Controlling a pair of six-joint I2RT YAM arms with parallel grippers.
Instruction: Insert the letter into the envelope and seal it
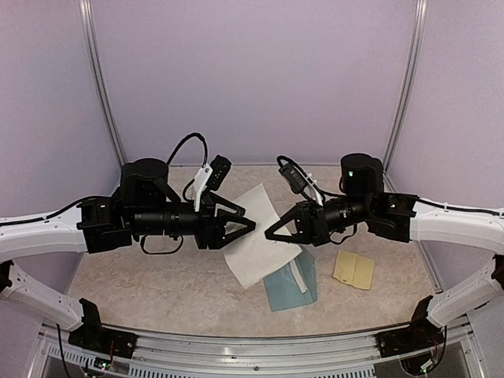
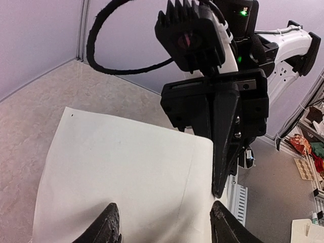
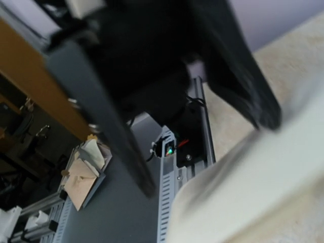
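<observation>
Left end effector (image 1: pixel 250 227) is open and right end effector (image 1: pixel 272 233) looks pinched on the letter (image 1: pixel 253 236), mid-air. It's light, floppy paper; grip the edges. The envelope (image 1: pixel 290 285) lies flat on the tabletop (image 1: pixel 157 291).

We see a robotics lab cell: pale purple enclosure walls (image 1: pixel 252 71), aluminium frame rail (image 1: pixel 244 342), beige speckled tabletop (image 1: pixel 157 287).

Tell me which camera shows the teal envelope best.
Top external: the envelope lies on the table, partly under the white letter, beside the sticker sheet. Left wrist shows only the letter; right wrist is blurred, with no envelope discernible.
</observation>
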